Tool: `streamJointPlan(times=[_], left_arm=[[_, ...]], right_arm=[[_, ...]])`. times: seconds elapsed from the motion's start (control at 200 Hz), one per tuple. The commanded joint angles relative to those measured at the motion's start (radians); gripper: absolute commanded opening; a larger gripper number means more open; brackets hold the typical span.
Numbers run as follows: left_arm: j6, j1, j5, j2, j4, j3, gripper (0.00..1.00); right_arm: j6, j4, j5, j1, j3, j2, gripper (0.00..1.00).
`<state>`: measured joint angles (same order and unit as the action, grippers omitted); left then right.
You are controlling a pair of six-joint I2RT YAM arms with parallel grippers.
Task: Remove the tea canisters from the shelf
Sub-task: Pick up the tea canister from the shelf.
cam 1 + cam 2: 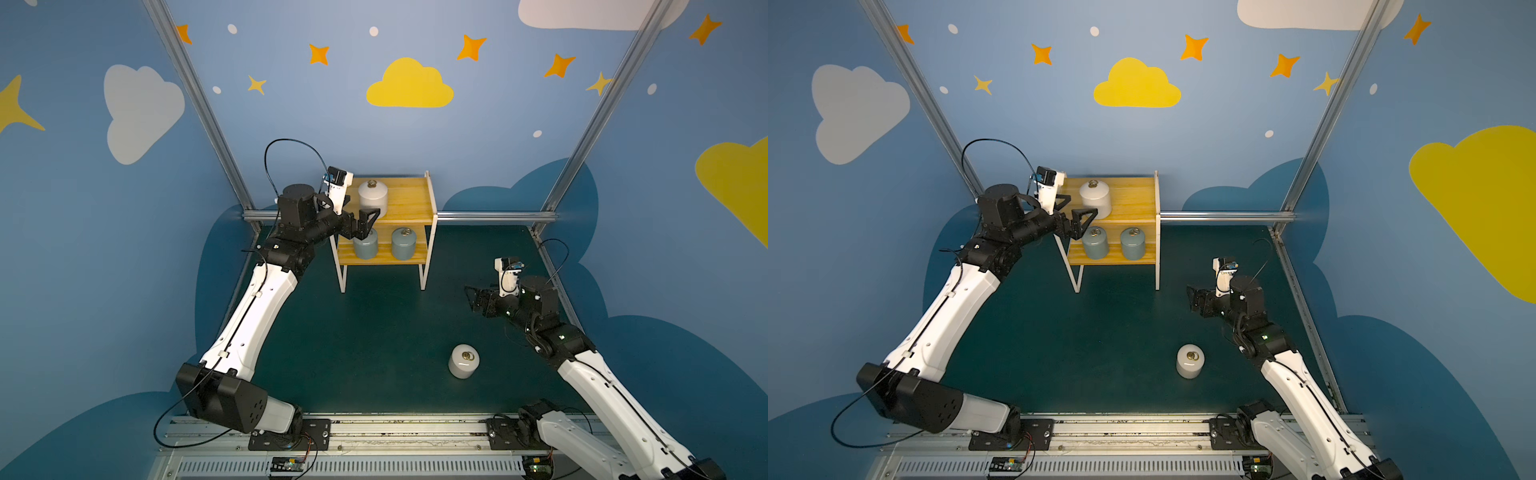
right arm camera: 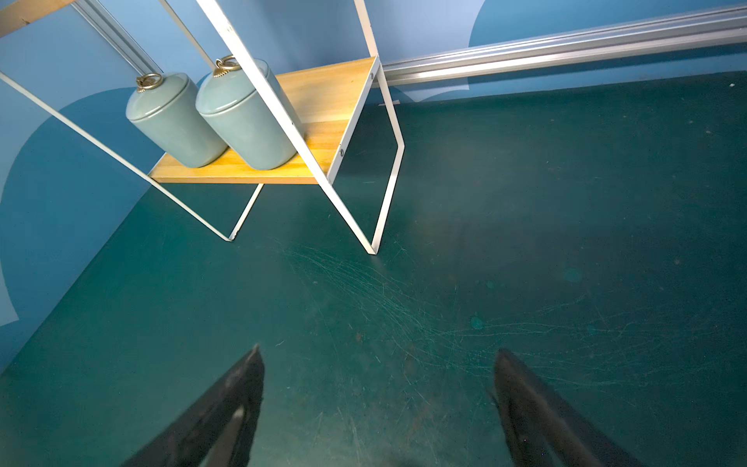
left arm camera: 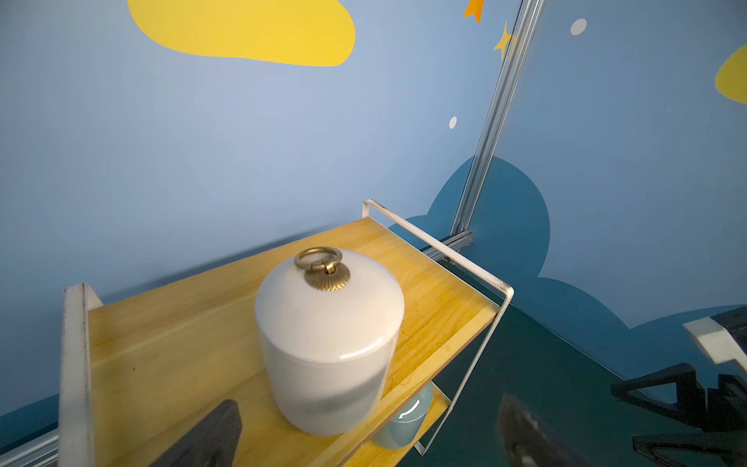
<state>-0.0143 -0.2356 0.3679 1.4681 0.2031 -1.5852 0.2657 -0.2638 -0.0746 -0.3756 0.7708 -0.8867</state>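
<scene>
**Item 1: upper white canister** [image 1: 372,198]. We list it upright on the top board of the shelf [image 1: 411,208], toward the board's left end. Its domed lid is seated, with the brass ring [image 3: 319,258] on the crown. We cannot see any contents.

**Items 2 and 3: left grey-blue canister** [image 1: 1095,246] **and right grey-blue canister** [image 1: 1133,244]. We list both upright on the lower board, side by side, from near the left end to near the right end. Both lids are on and the contents are hidden.

**Item 4: table white canister** [image 1: 464,362]. We find it off the shelf, upright on the table mat [image 1: 374,332], toward the front right and well apart from the shelf. Its lid is on and its ring lies flat.

**Item 5: shelf.** It has two yellow wooden boards in a thin white frame. It stands at the back of the mat, near the wall.

**Item 6: left gripper** [image 1: 362,208]. We note it at the left end of the top board with its jaws spread wide. One finger stands on either side of the upper white canister's near flank. We see no contact, and it holds nothing.

**Item 7: right gripper** [image 2: 378,349]. Its jaws are parted and empty. It hovers over bare mat on the right, facing the shelf, which is farther back than the table white canister.

**Item 8: table mat.** It is dark green and scratched.
</scene>
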Motion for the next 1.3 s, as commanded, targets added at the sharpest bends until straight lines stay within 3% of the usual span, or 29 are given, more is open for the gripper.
streamJointPlan(times=[0.0,0.976,1.156,1.297], left_arm=[[0.013,0.007,0.039,0.031,-0.042,-0.040,1.00],[0.020,0.019,0.126,0.276,-0.096,-0.227,1.00],[0.016,0.019,0.156,0.301,-0.096,-0.248,0.94],[0.013,0.019,0.164,0.303,-0.105,-0.246,0.82]], right_arm=[[0.009,0.026,-0.031,0.009,0.027,-0.004,0.90],[0.023,0.028,-0.070,0.066,0.018,-0.015,0.91],[0.027,0.028,-0.070,0.072,0.005,-0.003,0.91],[0.032,0.025,-0.068,0.075,0.000,0.006,0.91]])
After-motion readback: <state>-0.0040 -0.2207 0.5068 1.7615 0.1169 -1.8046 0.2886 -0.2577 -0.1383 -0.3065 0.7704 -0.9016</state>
